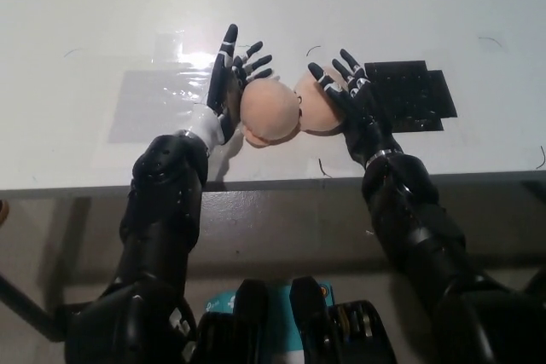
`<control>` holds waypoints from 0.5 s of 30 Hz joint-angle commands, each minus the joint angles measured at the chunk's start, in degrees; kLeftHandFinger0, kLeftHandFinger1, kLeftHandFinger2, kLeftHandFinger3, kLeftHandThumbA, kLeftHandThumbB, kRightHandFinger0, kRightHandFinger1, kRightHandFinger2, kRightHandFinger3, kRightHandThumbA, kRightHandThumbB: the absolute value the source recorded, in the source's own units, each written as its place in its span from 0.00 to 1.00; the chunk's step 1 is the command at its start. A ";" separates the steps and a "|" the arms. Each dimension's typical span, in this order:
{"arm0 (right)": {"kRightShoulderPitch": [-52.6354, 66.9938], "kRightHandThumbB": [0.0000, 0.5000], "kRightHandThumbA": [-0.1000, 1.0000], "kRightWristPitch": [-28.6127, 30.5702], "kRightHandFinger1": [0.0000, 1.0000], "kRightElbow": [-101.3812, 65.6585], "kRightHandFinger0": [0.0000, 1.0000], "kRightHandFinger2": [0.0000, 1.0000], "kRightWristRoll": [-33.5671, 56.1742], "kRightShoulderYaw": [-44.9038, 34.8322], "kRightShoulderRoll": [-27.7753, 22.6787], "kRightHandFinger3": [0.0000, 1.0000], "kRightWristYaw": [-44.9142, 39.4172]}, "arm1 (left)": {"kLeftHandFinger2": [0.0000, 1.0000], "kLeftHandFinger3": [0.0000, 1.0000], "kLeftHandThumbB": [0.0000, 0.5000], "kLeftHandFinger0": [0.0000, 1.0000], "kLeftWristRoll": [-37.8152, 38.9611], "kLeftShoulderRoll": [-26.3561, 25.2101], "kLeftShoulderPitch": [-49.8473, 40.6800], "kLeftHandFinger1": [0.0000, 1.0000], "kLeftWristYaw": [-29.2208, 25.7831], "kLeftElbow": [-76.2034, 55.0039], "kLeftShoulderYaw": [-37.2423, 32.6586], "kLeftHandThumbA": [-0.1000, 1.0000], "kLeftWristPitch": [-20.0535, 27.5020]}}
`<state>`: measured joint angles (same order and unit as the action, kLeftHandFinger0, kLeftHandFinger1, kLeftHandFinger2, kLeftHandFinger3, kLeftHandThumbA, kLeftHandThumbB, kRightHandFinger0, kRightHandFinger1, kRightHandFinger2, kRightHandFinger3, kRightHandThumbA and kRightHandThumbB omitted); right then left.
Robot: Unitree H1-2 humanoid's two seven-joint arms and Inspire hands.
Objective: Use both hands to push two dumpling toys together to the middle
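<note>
Two peach-coloured dumpling toys sit pressed together on the white table [273, 6], near its front middle. The left dumpling [270, 109] touches the right dumpling [317, 110]. My left hand [230, 83] is open, fingers spread, its palm flat against the left dumpling's outer side. Against the right dumpling's outer side rests my right hand [351, 93], also open with fingers fanned upward. Neither hand wraps around a toy.
A black rectangular patch [418, 95] lies on the table just right of my right hand. A shiny clear taped area [153, 100] lies to the left. The table's front edge [273, 181] runs just below the toys.
</note>
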<state>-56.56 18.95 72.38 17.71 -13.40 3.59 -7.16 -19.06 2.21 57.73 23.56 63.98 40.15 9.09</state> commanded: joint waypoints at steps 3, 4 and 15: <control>-4.08 0.56 1.00 7.50 1.00 -3.28 1.00 1.00 -4.65 3.32 -2.31 1.00 1.78 | 1.00 1.00 0.84 1.00 9.05 -4.46 3.23 1.00 -2.17 -1.21 -4.11 1.00 6.01; -3.69 0.53 1.00 7.27 1.00 -4.37 1.00 1.00 -5.14 3.90 -3.01 1.00 2.21 | 1.00 1.00 0.86 1.00 8.99 -5.40 3.27 1.00 -2.52 -0.85 -4.80 1.00 6.14; -0.04 0.57 1.00 6.20 1.00 -13.12 1.00 1.00 -8.55 6.57 -7.96 1.00 4.54 | 1.00 1.00 0.71 1.00 8.22 -11.51 1.51 1.00 -1.20 -4.36 -11.63 1.00 8.02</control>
<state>-55.78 22.11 63.00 11.17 -7.57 -3.27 -3.97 -19.48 -8.11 57.49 22.58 63.15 30.62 14.10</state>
